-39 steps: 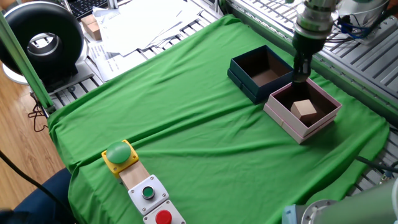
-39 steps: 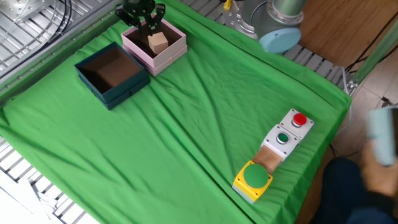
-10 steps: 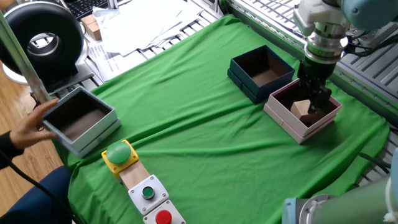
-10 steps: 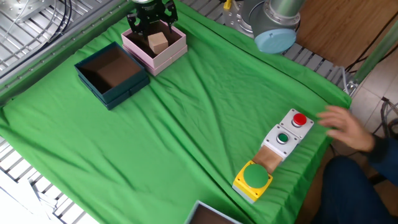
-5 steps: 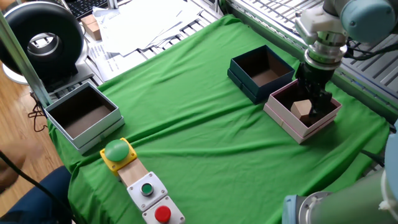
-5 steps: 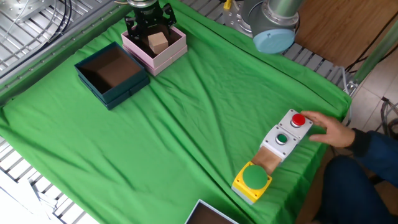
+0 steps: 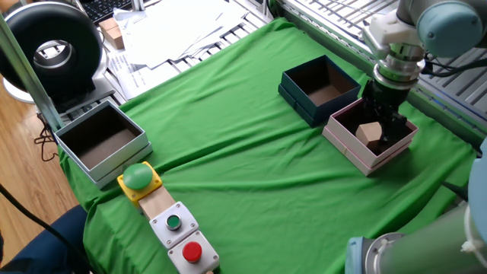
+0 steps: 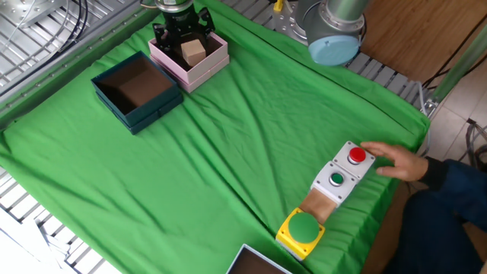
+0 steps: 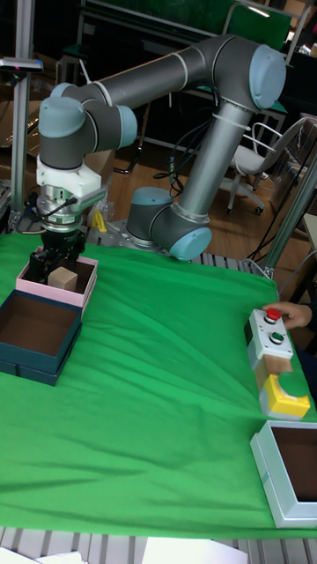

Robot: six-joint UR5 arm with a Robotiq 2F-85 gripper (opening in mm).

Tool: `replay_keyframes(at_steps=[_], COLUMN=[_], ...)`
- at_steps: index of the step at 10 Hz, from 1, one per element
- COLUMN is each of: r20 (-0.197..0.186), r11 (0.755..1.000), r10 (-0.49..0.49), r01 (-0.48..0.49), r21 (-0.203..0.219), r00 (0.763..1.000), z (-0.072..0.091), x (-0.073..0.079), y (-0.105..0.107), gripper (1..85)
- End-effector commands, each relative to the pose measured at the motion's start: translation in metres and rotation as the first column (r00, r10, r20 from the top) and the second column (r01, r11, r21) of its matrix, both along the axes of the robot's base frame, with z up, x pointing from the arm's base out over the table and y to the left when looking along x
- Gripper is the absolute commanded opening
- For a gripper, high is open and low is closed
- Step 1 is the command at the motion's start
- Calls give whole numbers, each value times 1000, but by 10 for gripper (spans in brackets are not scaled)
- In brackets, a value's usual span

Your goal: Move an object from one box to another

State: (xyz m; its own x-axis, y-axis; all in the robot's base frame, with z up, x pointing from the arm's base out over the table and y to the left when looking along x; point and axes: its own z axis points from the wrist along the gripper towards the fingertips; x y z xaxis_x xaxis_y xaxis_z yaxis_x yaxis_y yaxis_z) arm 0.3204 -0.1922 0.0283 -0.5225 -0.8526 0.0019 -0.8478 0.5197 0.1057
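While the table (image 7: 228, 175) is draped in a matte green cloth with soft creases, a thick grey jointed arm (image 9: 167, 75) with pale-blue caps is seen bent over its far corner. Two square, shallow boxes sit side by side, touching: a dark navy-blue box (image 7: 318, 88) with a brown floor, and a pale-pink box (image 7: 369, 135) with a dark maroon inside. A grey box (image 7: 101, 142) with a brown floor is set near the opposite edge. A button panel (image 8: 326, 196) of white, wood and yellow blocks is held at its end edge, beside the red button, by a person's hand (image 8: 397, 162). The gripper (image 7: 378, 131) is lowered into the pink box, its black fingers (image 8: 160, 35) spread apart on either side of the small light-tan wooden cube (image 7: 369, 134), which rests plain-faced on that box's floor, not clamped.
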Motion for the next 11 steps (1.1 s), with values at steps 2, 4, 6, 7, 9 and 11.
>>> replay_keyframes(at_steps=[2, 4, 6, 7, 9, 11], r20=[1, -5, -12, -17, -20, -17], r11=[1000, 999, 997, 996, 991, 971], r10=[-6, -21, -62, -82, -123, -234], r01=[6, 21, 61, 81, 122, 233], r21=[-29, -50, -43, -43, -49, -63], r00=[1000, 1000, 998, 997, 992, 972], z=[-8, -6, -6, -5, -1, 12], x=[2, 4, 4, 3, 6, 8], y=[-9, -12, -9, -7, -5, 7], gripper=[820, 770, 667, 600, 473, 60])
